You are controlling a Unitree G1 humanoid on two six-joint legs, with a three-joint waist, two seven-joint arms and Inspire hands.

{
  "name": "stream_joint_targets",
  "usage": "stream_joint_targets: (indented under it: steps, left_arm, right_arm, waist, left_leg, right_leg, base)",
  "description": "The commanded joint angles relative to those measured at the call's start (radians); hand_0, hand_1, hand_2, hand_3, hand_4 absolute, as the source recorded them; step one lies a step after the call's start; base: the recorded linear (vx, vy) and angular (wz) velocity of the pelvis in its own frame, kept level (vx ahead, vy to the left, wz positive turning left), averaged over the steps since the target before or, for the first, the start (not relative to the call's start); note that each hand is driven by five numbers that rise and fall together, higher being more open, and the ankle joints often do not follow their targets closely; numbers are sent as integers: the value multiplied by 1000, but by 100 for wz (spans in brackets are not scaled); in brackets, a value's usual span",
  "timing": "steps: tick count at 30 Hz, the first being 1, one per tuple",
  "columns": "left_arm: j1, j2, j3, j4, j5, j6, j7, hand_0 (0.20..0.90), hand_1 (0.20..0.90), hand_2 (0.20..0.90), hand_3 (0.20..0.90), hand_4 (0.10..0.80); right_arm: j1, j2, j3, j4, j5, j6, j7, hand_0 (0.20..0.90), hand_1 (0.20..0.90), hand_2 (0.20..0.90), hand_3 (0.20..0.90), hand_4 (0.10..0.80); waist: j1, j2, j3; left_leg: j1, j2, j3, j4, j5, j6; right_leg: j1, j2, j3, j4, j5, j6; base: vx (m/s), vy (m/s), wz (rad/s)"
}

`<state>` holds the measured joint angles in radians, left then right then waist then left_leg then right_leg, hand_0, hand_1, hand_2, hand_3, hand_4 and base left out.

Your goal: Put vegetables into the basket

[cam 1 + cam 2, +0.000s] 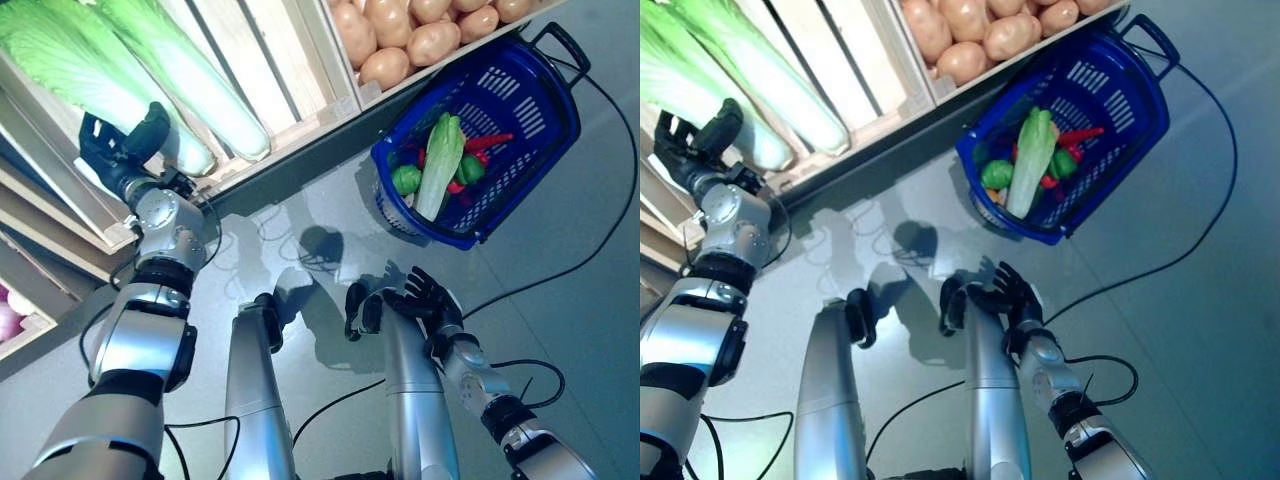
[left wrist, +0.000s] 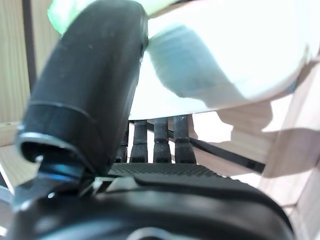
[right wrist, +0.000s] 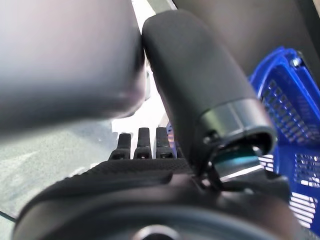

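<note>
Grey floor below wooden crates. Upper left: left hand at cabbage base, thumb over, fingers straight beneath, not yet closed. Judgement: curl round stem fully before lifting. Lower centre: right hand relaxed, empty. Upper right: basket already held greens.
</note>
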<state>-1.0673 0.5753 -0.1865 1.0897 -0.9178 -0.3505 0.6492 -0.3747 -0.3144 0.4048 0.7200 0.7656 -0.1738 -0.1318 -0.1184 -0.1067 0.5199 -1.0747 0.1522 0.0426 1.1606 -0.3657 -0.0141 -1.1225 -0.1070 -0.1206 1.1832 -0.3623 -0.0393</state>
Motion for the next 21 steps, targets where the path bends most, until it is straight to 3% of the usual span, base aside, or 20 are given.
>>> stream_joint_targets:
  steps: [1,6,11,21]
  left_arm:
    - [-19,7,-35,37,25,50,-42,300,300,300,300,400]
    - [19,-7,-19,31,34,36,-57,300,300,300,300,400]
    - [116,-17,6,-8,57,21,-108,300,300,300,300,400]
    - [409,-60,65,-186,122,-31,-142,300,300,300,300,400]
  right_arm:
    - [46,-26,-5,-82,48,-83,-21,900,900,900,900,800]
    - [42,-14,4,-81,43,-78,-12,900,900,900,900,800]
    - [67,-10,-2,-95,35,-67,3,900,900,900,900,800]
    - [226,23,-52,-116,7,-70,30,900,900,900,900,800]
  waist:
    - [-32,22,0]
    - [-29,24,0]
    - [-21,39,-3]
    - [5,80,-155]
  left_leg:
    - [138,-11,96,-72,-25,56]
    - [251,-8,120,-153,-8,42]
    - [438,-19,141,-271,18,29]
    - [749,-69,145,-520,70,32]
  right_leg:
    - [160,-10,19,-83,3,23]
    - [262,-14,12,-156,14,26]
    - [439,-31,0,-260,30,31]
    - [753,-70,-33,-487,60,41]
  base:
    - [0,0,0]
    - [14,-3,0]
    - [35,3,-9]
    - [101,-14,-7]
